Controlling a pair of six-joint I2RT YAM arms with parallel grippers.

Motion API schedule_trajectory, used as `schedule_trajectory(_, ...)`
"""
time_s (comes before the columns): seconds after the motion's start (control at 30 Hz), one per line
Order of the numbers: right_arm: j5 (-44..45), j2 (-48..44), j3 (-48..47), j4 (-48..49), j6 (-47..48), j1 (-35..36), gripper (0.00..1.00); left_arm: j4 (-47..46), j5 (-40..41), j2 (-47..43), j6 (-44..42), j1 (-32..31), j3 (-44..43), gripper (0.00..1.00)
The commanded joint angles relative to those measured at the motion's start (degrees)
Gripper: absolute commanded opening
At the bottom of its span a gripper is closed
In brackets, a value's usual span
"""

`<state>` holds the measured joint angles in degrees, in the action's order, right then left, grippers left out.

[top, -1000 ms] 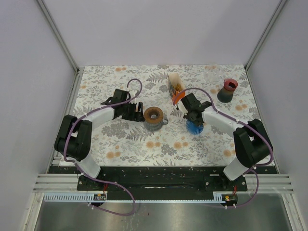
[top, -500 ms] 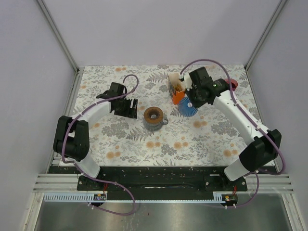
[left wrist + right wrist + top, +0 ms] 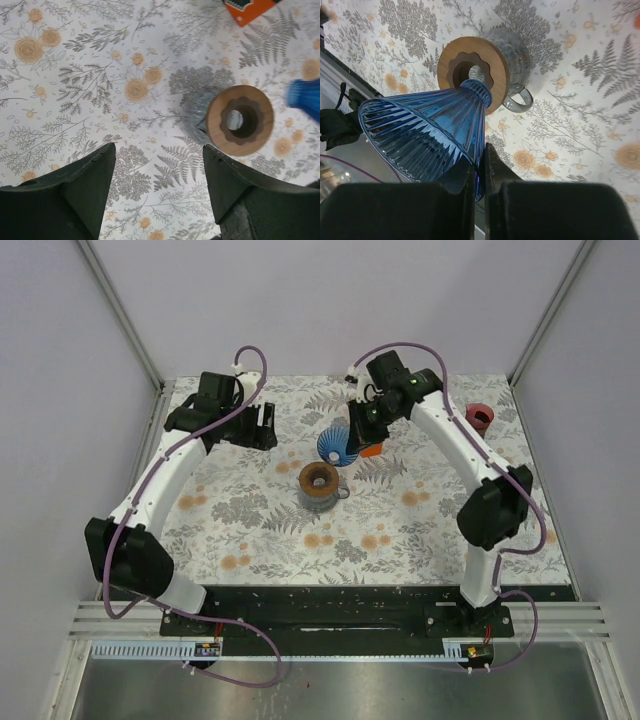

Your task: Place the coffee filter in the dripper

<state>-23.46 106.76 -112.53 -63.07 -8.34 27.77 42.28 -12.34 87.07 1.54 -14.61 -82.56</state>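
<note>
Jaws pinching the rim of the blue dripper (image 3: 427,132), the right gripper (image 3: 481,152) holds it tilted at one o'clock of the wooden-collared glass mug (image 3: 319,483). At ten o'clock, the left gripper (image 3: 157,155) hangs with jaws spread, empty. An orange packet (image 3: 368,447) lies just to the right of the dripper.

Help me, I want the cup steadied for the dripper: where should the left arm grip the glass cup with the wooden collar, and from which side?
Probably the ribbed glass body under the wooden collar, coming in low from the left arm's side. The collar overhangs the glass, so a top grab meets only wood; the handle juts out on the right.
</note>
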Motion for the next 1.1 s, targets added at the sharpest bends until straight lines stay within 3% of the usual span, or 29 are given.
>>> schedule_trajectory(0.0, -6.33, 4.32, -5.67, -3.29, -4.06, 2.63, 0.0, 2.28, -8.56, -4.53, 2.58, -0.5, -2.86, 0.74)
schedule_trajectory(0.2, -5.98, 10.39, -10.69, -6.27, -3.18, 4.31, 0.0, 2.37, -13.67, -3.84, 6.54, -3.4, -2.69, 0.74)
schedule_trajectory(0.77, -5.02, 16.11, -8.76, -6.45, -2.56, 4.57, 0.0, -2.02, -10.52, -0.94, 12.52, -8.68, 3.02, 0.68)
schedule_trajectory(1.07, -3.87, 17.95, -8.49, -6.89, -1.68, 4.49, 0.0, -4.05, -8.23, 2.05, 14.1, -8.77, 4.52, 0.55)
